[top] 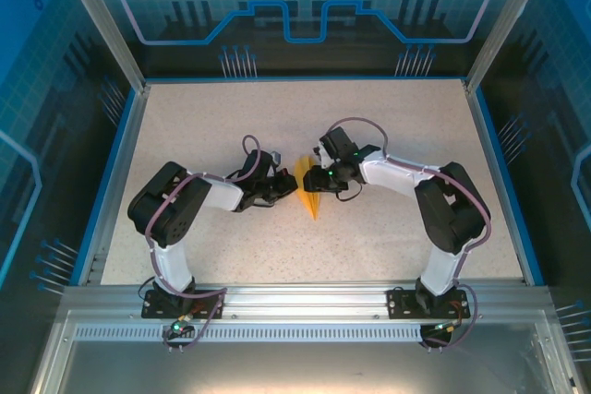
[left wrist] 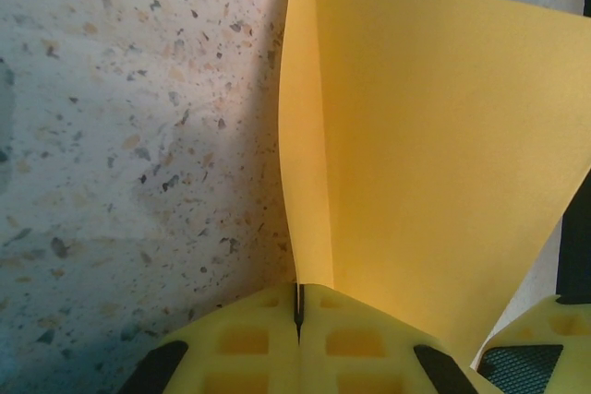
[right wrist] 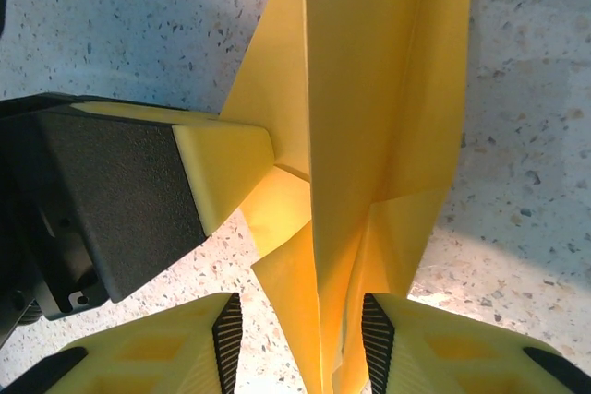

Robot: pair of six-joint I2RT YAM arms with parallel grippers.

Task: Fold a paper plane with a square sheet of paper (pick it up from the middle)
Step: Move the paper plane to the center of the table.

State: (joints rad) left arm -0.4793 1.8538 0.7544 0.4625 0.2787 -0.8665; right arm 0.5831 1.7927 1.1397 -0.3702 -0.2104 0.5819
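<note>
The table is a flat, pale speckled surface with a matt stone-chip pattern.

**Left gripper.** The jaws are pressed together with no gap, pinching one thin layer of the paper plane at its edge. The moulded yellow fingers have recessed pockets. In the right wrist view, one of these fingers reaches in from the left and meets the paper at a flap.

**Workpiece.** The paper plane lies between the two grippers at the middle of the table, its sharp point toward the arm bases. It is thin, plain orange-yellow paper with a smooth matt face. It is folded into long triangular panels with crisp creases and a raised centre ridge.

**Right gripper.** The jaws stand narrowly apart, one ribbed black pad on each side of the ridge. The left pad is clear of the paper, and the right pad is at its edge.

**Step in hand.** Judged as a late fold: the left gripper holds a wing while the right straddles the centre crease.

**Next move.** Close the right jaws squarely on the ridge. Keep the left pinch steady, because the thin sheet will buckle or slip if pulled unevenly.
</note>
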